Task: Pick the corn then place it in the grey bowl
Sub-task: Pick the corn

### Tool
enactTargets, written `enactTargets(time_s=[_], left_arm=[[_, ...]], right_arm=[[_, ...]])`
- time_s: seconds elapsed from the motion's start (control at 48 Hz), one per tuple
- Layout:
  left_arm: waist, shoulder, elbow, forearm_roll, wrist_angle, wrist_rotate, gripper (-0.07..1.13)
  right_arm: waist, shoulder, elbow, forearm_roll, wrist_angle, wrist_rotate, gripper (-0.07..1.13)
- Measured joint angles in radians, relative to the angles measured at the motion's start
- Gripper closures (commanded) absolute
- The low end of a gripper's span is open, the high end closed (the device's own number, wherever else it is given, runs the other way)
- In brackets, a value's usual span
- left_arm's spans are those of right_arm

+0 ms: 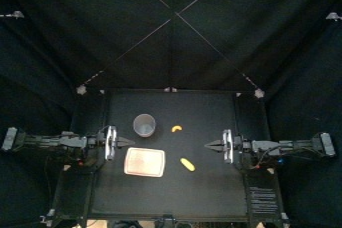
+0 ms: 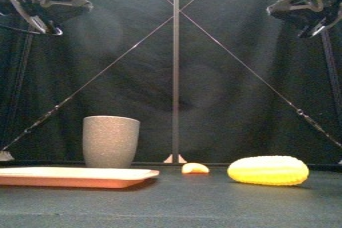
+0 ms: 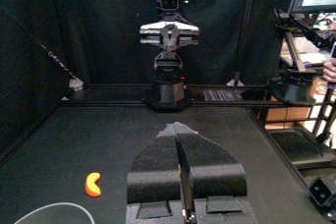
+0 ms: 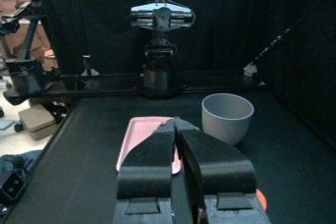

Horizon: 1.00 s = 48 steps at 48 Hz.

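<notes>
The corn lies on its side on the bench, at 3 o'clock of the pink tray and about 5 o'clock of the grey bowl, apart from both. It is nearer the right gripper than the left gripper. Both hang back at the bench's sides, each with its jaws pressed together and holding nothing.

The corn looks like a stiff, light toy with a rounded, bumpy yellow skin. It probably will not crush, but it could roll or squirt out of a pinch near its tapered ends. The safest hold seems to be across the thick middle, jaws on either side of its long axis, coming down from above.

The count is one corn, one grey bowl standing upright and open, and one pink tray. There is also one small orange toy at 3 o'clock of the bowl; its kind is too small to tell.
</notes>
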Motion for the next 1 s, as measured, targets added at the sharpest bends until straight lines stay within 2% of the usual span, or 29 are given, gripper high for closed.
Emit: enactTargets(time_s=[0.104, 0.312, 0.417, 0.521, 0.604, 0.75, 0.938, 1.0], left_arm=[[0.023, -0.012, 0.021, -0.003, -0.003, -0.003, 1.11], [0.043, -0.034, 0.031, -0.003, -0.005, -0.003, 1.1], [0.043, -0.038, 0.034, -0.003, -0.005, -0.003, 1.1], [0.043, -0.038, 0.034, -0.003, -0.005, -0.005, 1.1], [0.043, -0.038, 0.034, -0.003, -0.005, -0.003, 1.1], [0.043, -0.038, 0.035, -0.003, -0.005, -0.003, 1.1], [0.043, -0.038, 0.035, -0.003, -0.003, -0.003, 1.1], [0.043, -0.038, 0.035, -0.003, -0.003, -0.003, 1.1]], right_arm=[[0.003, 0.029, 0.003, 0.034, 0.003, 0.025, 1.04], [0.011, 0.166, 0.011, 0.187, 0.005, 0.132, 1.02], [0.054, 0.249, 0.009, 0.201, 0.005, 0.186, 1.01], [0.114, 0.337, -0.006, 0.209, 0.005, 0.241, 0.94], [0.153, 0.393, -0.029, 0.21, 0.005, 0.279, 0.83], [0.176, 0.525, -0.081, 0.216, 0.005, 0.337, 0.49], [0.176, 0.689, -0.132, 0.218, 0.011, 0.344, 0.04], [0.176, 0.739, -0.146, 0.216, 0.021, 0.344, -0.02]])
